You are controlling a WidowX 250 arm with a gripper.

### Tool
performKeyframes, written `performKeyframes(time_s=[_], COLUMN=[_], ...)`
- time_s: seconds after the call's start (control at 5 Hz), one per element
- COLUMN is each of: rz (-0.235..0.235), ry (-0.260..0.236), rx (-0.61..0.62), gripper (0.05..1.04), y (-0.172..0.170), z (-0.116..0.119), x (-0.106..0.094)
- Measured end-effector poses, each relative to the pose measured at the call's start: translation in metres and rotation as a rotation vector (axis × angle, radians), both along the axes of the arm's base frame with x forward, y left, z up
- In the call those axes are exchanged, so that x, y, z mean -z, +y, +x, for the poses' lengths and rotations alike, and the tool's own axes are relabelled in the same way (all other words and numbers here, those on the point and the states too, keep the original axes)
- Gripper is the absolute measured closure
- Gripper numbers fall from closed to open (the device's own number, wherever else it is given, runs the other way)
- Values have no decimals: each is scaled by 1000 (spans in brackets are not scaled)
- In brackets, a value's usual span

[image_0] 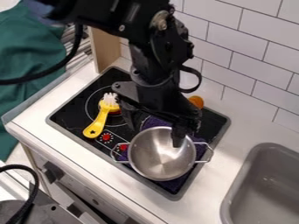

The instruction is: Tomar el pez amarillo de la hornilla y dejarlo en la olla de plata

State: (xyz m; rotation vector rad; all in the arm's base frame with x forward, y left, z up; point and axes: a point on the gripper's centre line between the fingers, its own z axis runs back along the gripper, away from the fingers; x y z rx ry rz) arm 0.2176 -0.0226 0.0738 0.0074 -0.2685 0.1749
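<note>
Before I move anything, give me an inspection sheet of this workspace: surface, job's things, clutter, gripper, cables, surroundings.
Surface: black stove set in a white counter.
Job's things: silver pot upright on a purple cloth; which thing is the fish, cannot tell.
Clutter: yellow brush lying on the stove; a reddish thing beside it and an orange thing behind the arm, both partly hidden.
Gripper: black gripper at the pot's far side, jaws apart, one over the opening.
Cables: black cable at the left; another at lower left.
Surroundings: white tiled wall, grey sink, green fabric.
</note>
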Motion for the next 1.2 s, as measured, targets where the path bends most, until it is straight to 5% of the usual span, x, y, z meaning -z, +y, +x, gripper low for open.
performKeyframes(time_s=[0.4, 0.8, 1.2], rz=[-5, -27, -30], ry=[39, -33, -20], rx=[26, 107, 135], gripper=[73, 73, 73], y=[-4, -21, -28], z=[7, 50, 88], x=[16, 6, 4])
